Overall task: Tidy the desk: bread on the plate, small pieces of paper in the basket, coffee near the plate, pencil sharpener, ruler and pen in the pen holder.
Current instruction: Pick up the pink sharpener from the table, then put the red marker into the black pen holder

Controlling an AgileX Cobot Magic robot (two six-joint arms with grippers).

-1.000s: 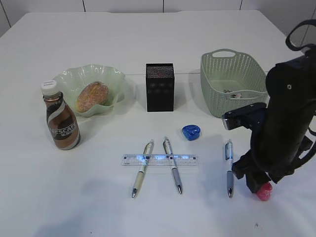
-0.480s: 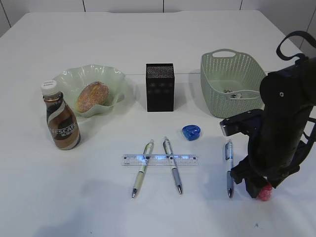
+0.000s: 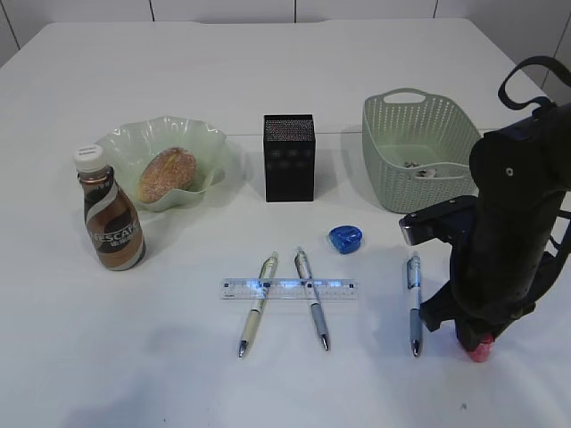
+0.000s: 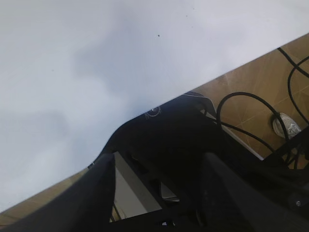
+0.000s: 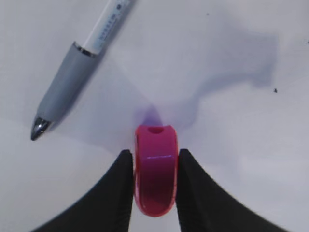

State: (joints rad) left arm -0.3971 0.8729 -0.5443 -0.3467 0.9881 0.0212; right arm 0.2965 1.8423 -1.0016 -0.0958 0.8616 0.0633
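My right gripper (image 5: 154, 154) stands low over the desk (image 3: 161, 374) at the front right, its fingers pressed against both sides of a pink pencil sharpener (image 5: 155, 169) that rests on the surface (image 3: 480, 349). A pen (image 5: 72, 87) lies just left of it. A blue pencil sharpener (image 3: 345, 237) sits in the middle. The clear ruler (image 3: 287, 288) lies across two more pens (image 3: 258, 303) (image 3: 312, 298). The bread (image 3: 167, 174) is in the plate (image 3: 125, 143), with the coffee (image 3: 111, 223) beside it. My left gripper (image 4: 159, 193) hangs open and empty beyond the desk edge.
The black pen holder (image 3: 289, 159) stands at the centre back. The basket (image 3: 384, 169) at the back right holds small pieces of paper (image 3: 419, 168). The right arm (image 3: 508, 232) blocks part of the basket's right end. Cables and floor show in the left wrist view.
The right gripper has come down over the pink sharpener and closed its fingers against its sides. Nothing else on the desk has moved.
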